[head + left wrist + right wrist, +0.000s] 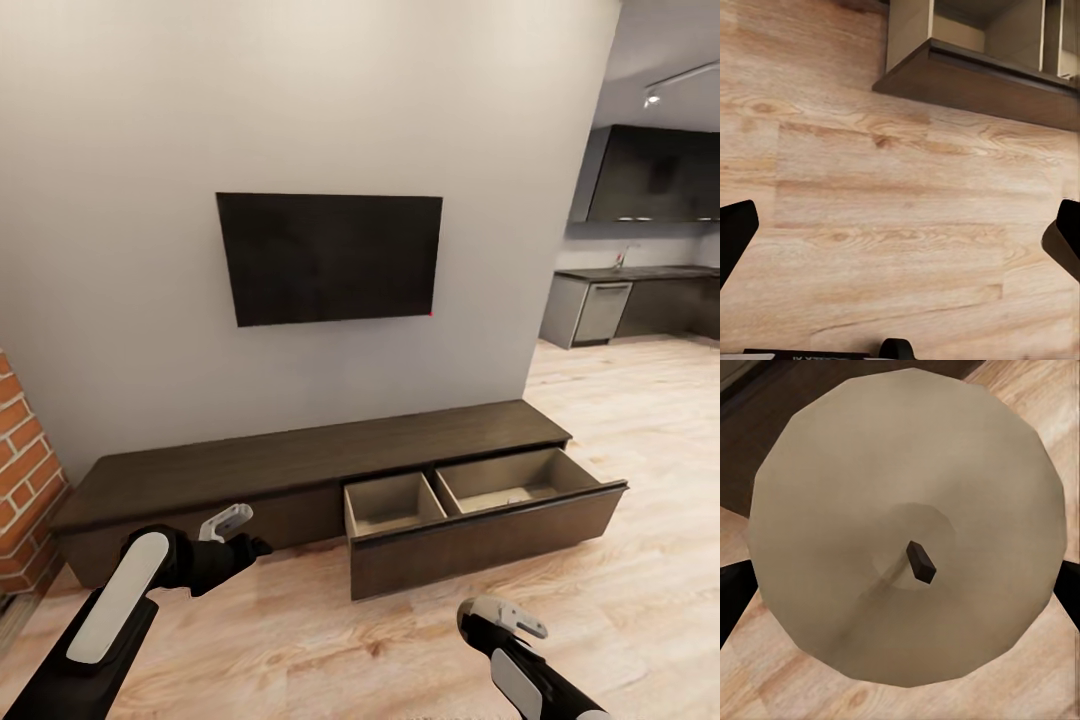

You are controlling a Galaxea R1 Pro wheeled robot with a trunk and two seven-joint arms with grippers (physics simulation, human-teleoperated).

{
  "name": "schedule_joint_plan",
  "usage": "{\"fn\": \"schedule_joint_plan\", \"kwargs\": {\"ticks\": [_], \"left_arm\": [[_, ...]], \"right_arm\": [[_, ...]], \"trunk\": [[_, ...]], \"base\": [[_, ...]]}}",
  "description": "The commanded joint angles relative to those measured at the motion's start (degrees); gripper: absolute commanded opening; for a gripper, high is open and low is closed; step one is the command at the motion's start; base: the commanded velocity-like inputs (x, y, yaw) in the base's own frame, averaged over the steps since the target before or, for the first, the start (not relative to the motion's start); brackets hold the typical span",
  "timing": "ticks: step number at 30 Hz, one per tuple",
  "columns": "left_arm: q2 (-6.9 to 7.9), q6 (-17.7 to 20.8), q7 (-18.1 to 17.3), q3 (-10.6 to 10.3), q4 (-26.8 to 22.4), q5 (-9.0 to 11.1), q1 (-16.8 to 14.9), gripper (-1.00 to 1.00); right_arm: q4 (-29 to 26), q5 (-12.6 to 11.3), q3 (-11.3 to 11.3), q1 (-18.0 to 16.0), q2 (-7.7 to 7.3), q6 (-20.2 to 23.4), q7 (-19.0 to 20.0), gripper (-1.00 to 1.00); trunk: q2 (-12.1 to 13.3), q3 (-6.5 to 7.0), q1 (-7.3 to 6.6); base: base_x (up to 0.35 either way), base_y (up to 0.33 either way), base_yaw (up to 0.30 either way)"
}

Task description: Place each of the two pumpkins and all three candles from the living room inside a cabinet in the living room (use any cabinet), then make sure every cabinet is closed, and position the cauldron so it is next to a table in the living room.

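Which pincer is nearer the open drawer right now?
Right. The right pincer sits just in front of the open drawer; the left pincer hangs off to the drawer's left, by the closed cabinet front.

We see our left arm as a black, rounded limb with a long white oval panel along its forearm and a pale grey bracket near the wrist. Our right arm matches: black casing, white panel, grey bracket.
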Motion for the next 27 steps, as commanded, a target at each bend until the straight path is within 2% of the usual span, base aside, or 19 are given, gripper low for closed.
{"fn": "schedule_joint_plan", "kwargs": {"ticks": [1,27], "left_arm": [[0.05,0.01,0.6,-0.07,-0.07,0.54,-0.05,1.0],[-0.04,0.02,0.68,-0.07,-0.07,0.55,-0.04,1.0]], "right_arm": [[-0.11,-0.39,0.47,-0.06,-0.05,-0.01,-0.42,-1.0],[-0.11,-0.48,0.4,-0.05,-0.05,-0.1,-0.22,-1.0]], "trunk": [[-0.04,-0.07,0.0],[-0.04,-1.19,0.0]], "base": [[0.0,0.0,-0.253],[0.0,0.0,-0.233]]}}
